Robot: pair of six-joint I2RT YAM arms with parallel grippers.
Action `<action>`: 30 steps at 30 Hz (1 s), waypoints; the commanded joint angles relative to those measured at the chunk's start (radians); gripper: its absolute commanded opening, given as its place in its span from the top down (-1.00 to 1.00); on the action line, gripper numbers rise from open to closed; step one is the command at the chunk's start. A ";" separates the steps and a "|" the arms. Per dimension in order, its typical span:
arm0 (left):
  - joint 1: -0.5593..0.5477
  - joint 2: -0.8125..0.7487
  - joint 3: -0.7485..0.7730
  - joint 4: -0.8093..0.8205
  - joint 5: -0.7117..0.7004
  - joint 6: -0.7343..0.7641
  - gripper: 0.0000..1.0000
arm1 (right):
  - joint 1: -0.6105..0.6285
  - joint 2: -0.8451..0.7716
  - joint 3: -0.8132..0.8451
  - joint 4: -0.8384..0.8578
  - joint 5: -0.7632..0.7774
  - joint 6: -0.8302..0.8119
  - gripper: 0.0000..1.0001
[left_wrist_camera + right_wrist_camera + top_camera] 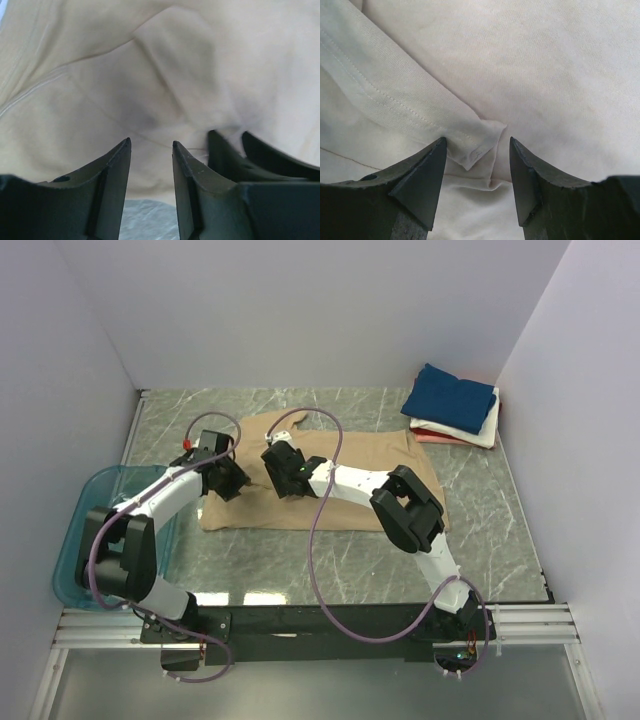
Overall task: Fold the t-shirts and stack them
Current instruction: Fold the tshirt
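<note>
The tan t-shirt lies spread mid-table, and I'd say its fold is barely begun. Over its left edge the left gripper stands part-open and empty. Just right of that, the right gripper gapes around a hemmed corner, unclamped; pinching it looks next. The folded t-shirts sit off its far right corner.

Left arm, right arm: white and black
We see dark wedge fingers; purple cables loop from the black base rail.
</note>
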 commanded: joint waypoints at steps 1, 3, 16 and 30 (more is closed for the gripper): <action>-0.004 -0.042 -0.050 0.053 0.008 -0.002 0.13 | -0.005 -0.033 0.002 0.031 0.015 -0.006 -0.20; -0.004 -0.031 -0.058 0.060 0.013 0.001 0.16 | -0.005 -0.044 -0.013 0.037 0.012 -0.003 -0.20; -0.013 0.144 0.072 0.027 -0.027 0.033 0.21 | -0.005 -0.151 -0.073 0.043 -0.003 0.028 -0.20; -0.032 0.259 0.186 -0.018 -0.045 0.053 0.24 | -0.005 -0.163 -0.065 0.037 -0.032 0.034 -0.20</action>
